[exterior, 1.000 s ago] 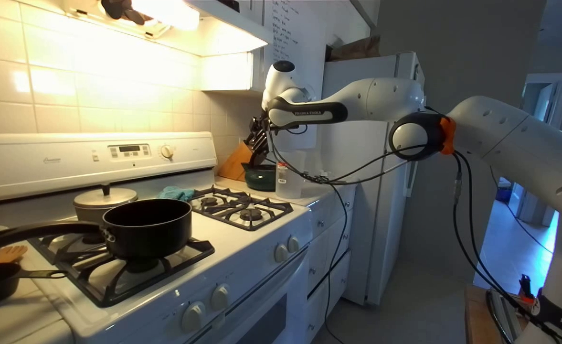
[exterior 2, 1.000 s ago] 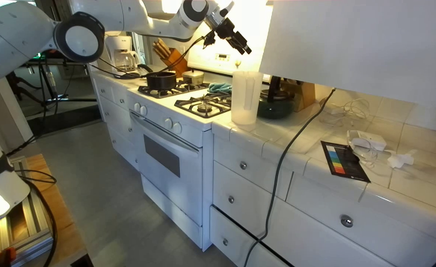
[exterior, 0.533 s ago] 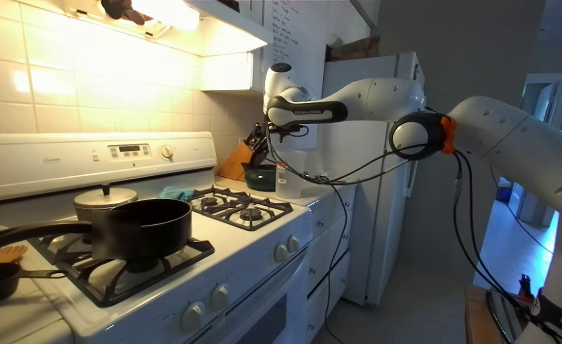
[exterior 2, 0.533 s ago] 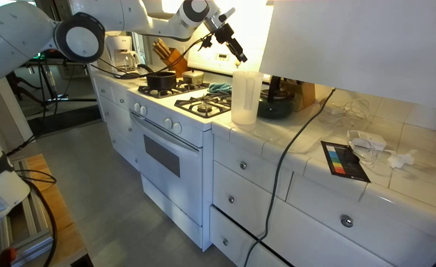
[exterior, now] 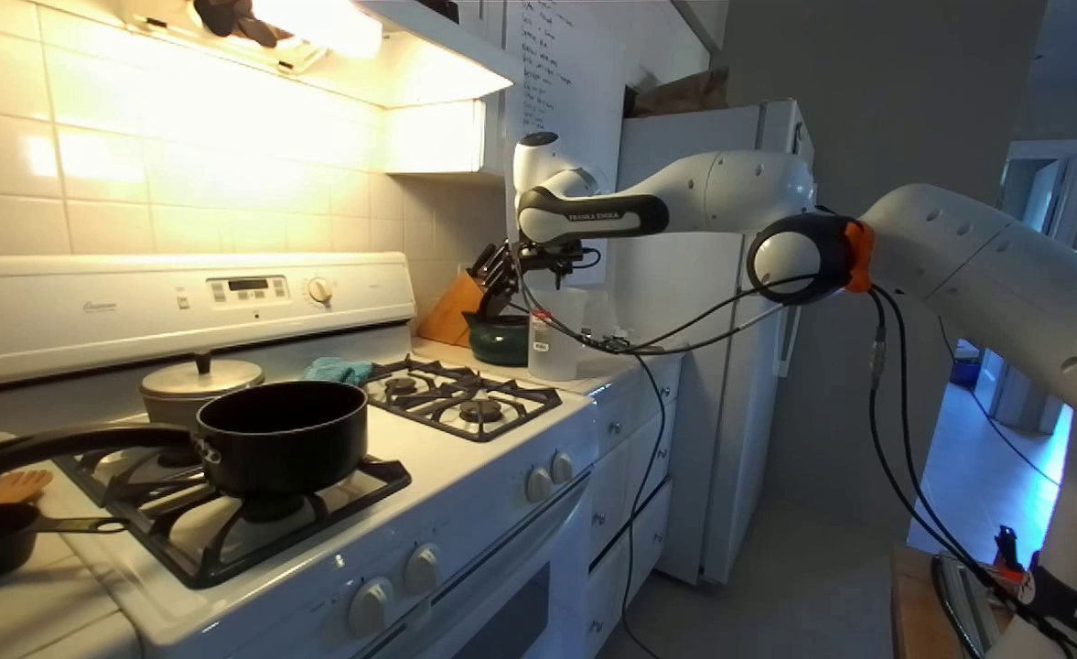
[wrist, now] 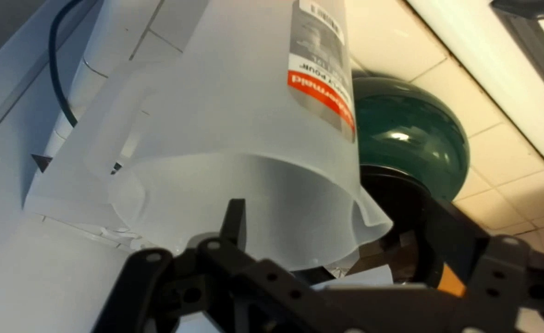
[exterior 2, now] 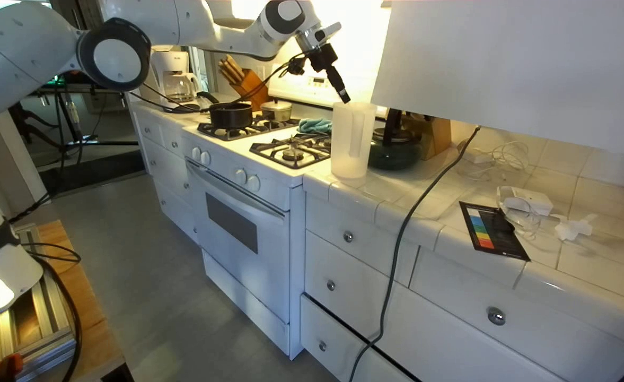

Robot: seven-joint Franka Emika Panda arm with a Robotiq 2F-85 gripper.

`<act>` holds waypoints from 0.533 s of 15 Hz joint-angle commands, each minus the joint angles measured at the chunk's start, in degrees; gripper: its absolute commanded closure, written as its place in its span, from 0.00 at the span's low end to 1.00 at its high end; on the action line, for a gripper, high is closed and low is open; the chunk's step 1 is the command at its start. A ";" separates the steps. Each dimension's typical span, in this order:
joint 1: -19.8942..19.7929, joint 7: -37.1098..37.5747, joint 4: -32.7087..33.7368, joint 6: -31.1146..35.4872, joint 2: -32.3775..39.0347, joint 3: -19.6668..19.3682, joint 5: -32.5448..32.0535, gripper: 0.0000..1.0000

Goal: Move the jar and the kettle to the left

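The jar is a tall, translucent whitish pitcher [exterior 2: 350, 143] with a red-and-grey label. It stands upright at the counter edge beside the stove, and also shows in an exterior view [exterior: 552, 355] and the wrist view [wrist: 253, 115]. The squat dark-green kettle [exterior 2: 395, 156] with a dark upright handle stands beside and behind it; it also shows in an exterior view [exterior: 499, 341] and the wrist view [wrist: 410, 134]. My gripper [wrist: 334, 208] is open and empty. Its fingertips are near the jar's rim in an exterior view [exterior 2: 346, 98]. In the wrist view one finger overlaps the jar's mouth, the other the kettle's handle side.
A black saucepan [exterior: 286, 448] and a lidded pot [exterior: 199, 377] sit on the stove. A blue towel [exterior: 337, 370] lies behind the burners. A knife block [exterior: 451, 311] stands behind the kettle. A black cable [exterior 2: 423, 196] crosses the counter. A white cabinet [exterior 2: 502, 63] hangs above.
My gripper has moved down toward the jar's rim and turned, so its fingers look narrower in an exterior view. The jar and kettle have not moved.
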 commanded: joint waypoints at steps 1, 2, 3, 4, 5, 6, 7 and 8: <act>-1.61 2.26 -4.45 -0.78 -2.03 2.15 2.52 0.26; -1.99 2.46 -5.22 -0.32 -2.16 2.61 2.74 0.34; -2.30 2.67 -6.07 0.14 -2.37 3.01 2.86 0.41; -2.55 2.74 -6.88 0.52 -2.55 3.33 2.94 0.48; -2.77 2.75 -7.65 0.74 -2.84 3.65 2.89 0.56; -2.95 2.75 -8.46 0.95 -3.11 3.95 2.78 0.62; -3.03 2.75 -8.80 1.19 -3.37 4.14 2.66 0.70; -3.08 2.77 -9.36 1.26 -3.75 4.29 2.56 0.76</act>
